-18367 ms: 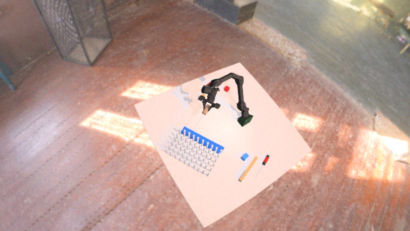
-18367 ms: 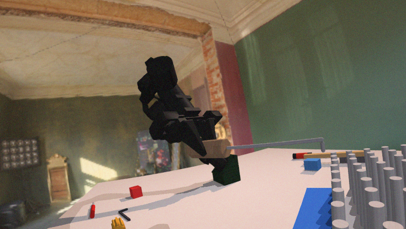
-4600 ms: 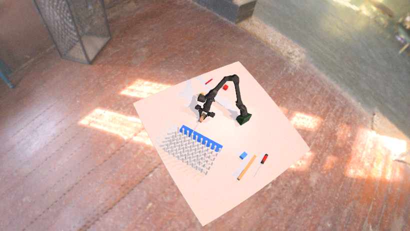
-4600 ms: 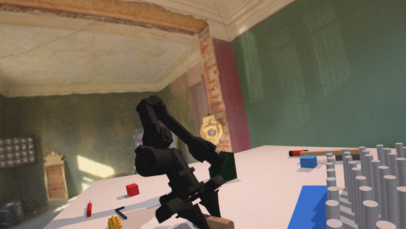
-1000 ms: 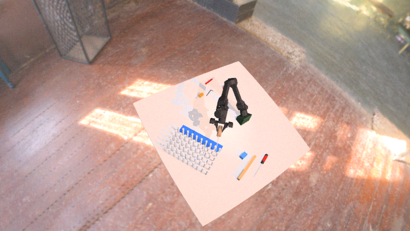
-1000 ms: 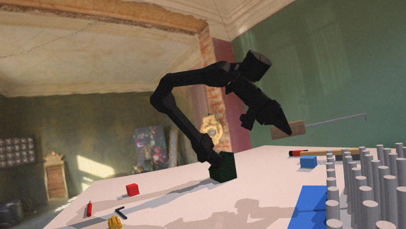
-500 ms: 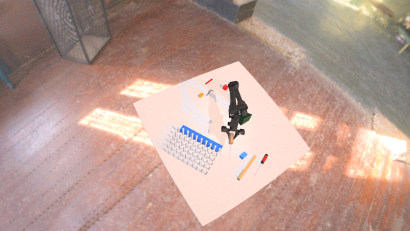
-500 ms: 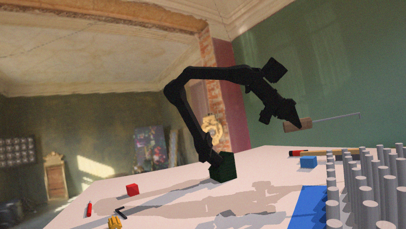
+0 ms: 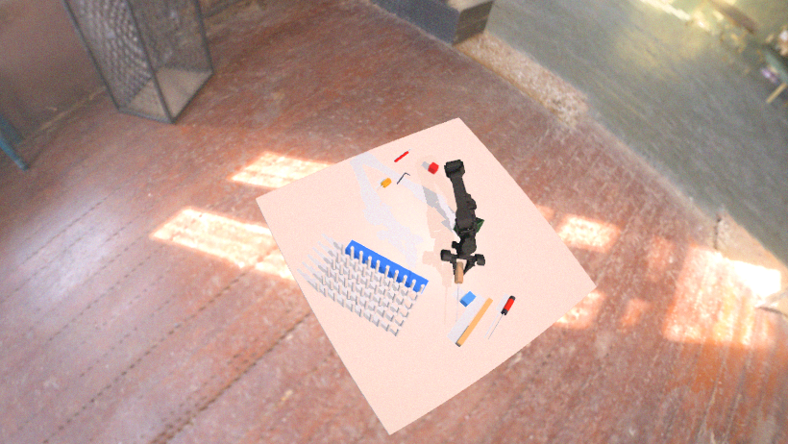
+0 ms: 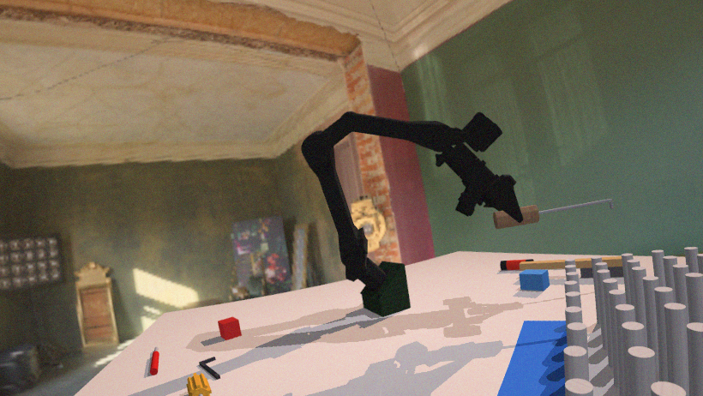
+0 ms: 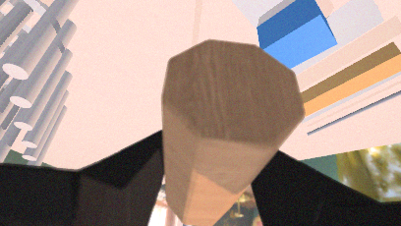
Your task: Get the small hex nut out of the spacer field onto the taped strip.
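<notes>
My gripper (image 9: 458,269) (image 10: 519,219) is shut on the wooden handle of a hooked tool (image 9: 458,275) (image 10: 503,219) (image 11: 231,93). In the exterior view its thin rod slopes slightly up, ends in a small bent tip, and is high above the table. In the top view the tool is to the right of the field. The grey spacers (image 9: 395,333) (image 10: 640,371) (image 11: 39,36) stand upright in rows. The blue taped strip (image 9: 391,264) (image 10: 531,354) runs along one side of them. No nut can be made out on the strip or among the spacers.
A blue block (image 9: 467,299) (image 10: 534,280) (image 11: 300,41), a long wooden-handled tool (image 9: 475,321) and a red-and-black screwdriver (image 9: 508,305) lie right of the field. A red block (image 9: 433,167) (image 10: 229,328), black hex key (image 10: 210,368), yellow piece (image 9: 385,182) and red pen-like item (image 9: 401,156) lie at the opposite side.
</notes>
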{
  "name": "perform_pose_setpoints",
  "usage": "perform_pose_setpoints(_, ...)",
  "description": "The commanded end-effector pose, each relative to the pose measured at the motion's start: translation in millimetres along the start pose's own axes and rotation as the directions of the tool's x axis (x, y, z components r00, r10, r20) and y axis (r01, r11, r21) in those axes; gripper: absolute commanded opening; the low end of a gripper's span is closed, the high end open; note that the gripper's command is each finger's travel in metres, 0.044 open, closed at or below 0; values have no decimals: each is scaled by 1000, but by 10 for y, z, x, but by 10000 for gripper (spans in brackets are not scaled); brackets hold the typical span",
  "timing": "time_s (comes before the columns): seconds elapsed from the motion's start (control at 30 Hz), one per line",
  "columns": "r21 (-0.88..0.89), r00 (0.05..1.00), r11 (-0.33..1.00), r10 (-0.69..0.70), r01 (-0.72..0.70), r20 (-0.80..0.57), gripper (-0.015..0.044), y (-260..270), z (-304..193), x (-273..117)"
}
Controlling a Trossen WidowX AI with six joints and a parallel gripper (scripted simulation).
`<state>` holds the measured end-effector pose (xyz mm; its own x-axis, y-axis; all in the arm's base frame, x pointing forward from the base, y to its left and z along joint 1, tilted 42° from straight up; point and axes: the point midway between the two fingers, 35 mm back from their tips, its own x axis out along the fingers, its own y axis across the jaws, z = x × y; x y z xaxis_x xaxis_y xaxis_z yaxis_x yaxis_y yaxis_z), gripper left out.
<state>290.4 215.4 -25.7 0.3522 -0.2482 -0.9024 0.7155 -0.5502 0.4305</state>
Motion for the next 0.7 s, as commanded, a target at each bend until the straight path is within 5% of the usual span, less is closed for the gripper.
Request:
perform_pose_setpoints(0.0, 4, 1000, 1000, 3, -3, -4, 0, -6, -3, 30)
perform_pose_setpoints(0.67, 4, 1000, 1000, 2, -2, -5, 0, 3, 68, 246)
